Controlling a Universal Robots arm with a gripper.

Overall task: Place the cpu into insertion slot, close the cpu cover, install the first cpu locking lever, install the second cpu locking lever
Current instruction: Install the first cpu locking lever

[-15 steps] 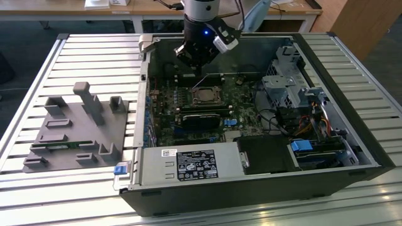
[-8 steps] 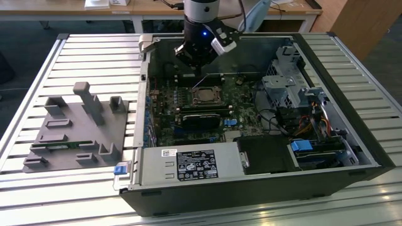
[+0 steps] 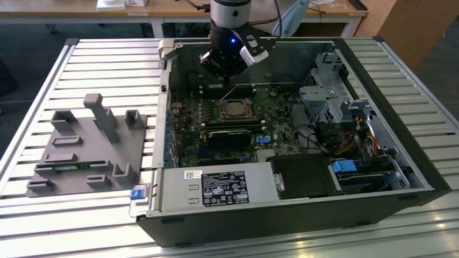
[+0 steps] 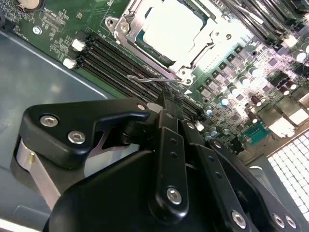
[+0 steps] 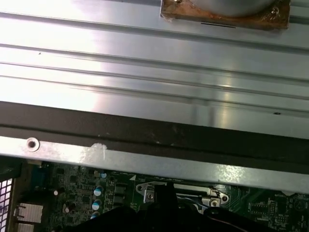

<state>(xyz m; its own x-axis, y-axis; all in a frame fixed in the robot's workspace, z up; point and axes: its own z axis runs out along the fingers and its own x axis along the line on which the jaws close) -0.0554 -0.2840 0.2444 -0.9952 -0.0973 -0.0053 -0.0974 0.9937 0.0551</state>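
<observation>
Slatted metal worktop (image 3: 107,59) under an open computer case (image 3: 401,161); cpu (image 4: 176,29) seated in the insertion slot (image 4: 126,42), cpu cover (image 4: 203,55) closed down around it; thin wire locking lever (image 4: 152,77) just beside; tool (image 4: 171,99) at the lever, fingers pressed together.

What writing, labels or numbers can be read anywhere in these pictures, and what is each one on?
No text here can be quoted.
Black label on the metal box in the exterior view: print and symbols, too small to read.
White sticker on the same box: too small to read.
Green circuit board in the second wrist view: tiny white markings, too blurred to read.
</observation>
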